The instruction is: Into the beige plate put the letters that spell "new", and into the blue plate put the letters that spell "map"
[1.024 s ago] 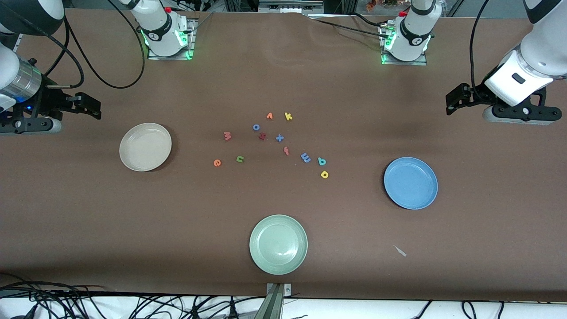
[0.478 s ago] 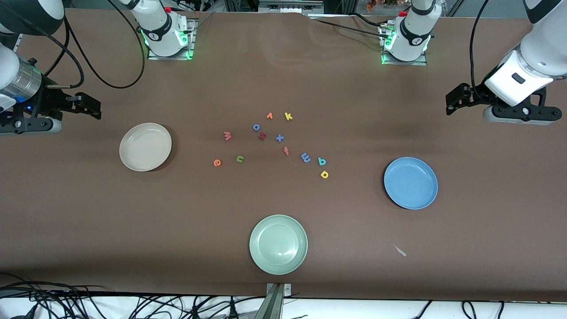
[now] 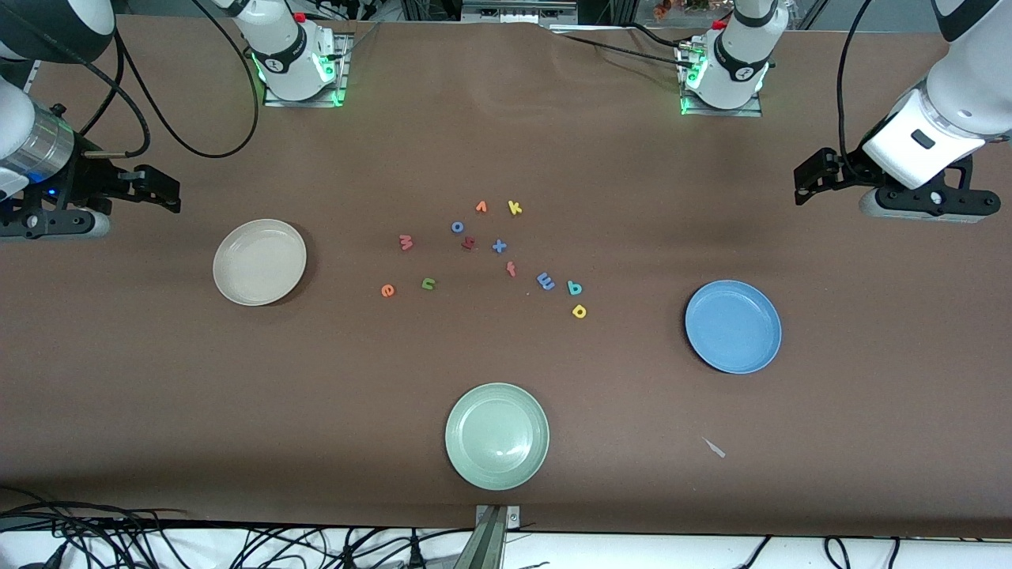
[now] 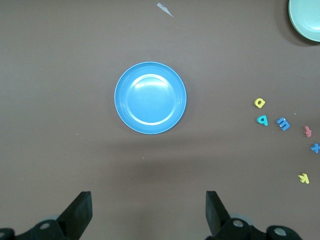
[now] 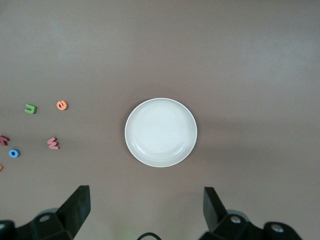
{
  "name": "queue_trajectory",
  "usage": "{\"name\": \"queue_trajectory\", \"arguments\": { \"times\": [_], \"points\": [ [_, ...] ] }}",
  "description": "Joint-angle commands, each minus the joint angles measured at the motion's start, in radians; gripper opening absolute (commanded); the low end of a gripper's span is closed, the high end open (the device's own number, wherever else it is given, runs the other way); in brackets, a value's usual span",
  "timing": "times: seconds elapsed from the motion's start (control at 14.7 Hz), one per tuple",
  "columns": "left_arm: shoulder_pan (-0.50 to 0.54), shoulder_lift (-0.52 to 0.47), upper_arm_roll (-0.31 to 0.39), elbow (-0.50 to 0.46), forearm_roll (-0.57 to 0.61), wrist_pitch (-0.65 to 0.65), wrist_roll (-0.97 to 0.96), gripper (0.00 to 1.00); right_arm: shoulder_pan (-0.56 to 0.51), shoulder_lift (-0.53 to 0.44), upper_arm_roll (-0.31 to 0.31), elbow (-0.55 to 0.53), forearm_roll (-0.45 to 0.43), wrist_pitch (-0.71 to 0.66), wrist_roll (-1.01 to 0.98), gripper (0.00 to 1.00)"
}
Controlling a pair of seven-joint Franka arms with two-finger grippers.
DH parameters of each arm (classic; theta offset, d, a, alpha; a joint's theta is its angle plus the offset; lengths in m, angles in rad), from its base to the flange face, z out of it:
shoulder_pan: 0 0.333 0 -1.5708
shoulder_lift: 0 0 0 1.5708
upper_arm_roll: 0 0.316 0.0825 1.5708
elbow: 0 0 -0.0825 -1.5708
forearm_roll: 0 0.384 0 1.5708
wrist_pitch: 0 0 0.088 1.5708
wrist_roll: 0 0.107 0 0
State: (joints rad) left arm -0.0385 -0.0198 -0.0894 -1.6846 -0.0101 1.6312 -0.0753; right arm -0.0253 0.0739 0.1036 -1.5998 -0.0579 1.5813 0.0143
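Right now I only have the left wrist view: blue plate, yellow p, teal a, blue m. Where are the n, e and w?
Observer: The green n and orange e lie side by side on the table. The pinkish-red w lies farther from the front camera than both.
Operator: Anything in the beige plate?
Observer: No. The beige plate holds nothing. It sits toward the right arm's end of the table from the e.
Operator: My left tool is open over the table by the blue plate. Right tool?
Observer: The right tool is open and holds nothing. It hangs over bare table beside the beige plate, and the arm is idle.
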Motion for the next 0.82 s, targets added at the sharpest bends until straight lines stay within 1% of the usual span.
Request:
{"name": "queue_trajectory", "arguments": {
  "times": [0.0,0.75],
  "points": [
    [-0.004,-0.009,-0.003,0.011,0.022,-0.019,0.003,1.00,-0.008,-0.017,0.005,-0.017,0.010,-0.003,-0.017,1.00],
    [-0.006,-0.008,-0.003,0.011,0.022,-0.021,-0.004,1.00,-0.008,-0.017,0.005,-0.017,0.010,-0.006,-0.017,1.00]
  ]
}}
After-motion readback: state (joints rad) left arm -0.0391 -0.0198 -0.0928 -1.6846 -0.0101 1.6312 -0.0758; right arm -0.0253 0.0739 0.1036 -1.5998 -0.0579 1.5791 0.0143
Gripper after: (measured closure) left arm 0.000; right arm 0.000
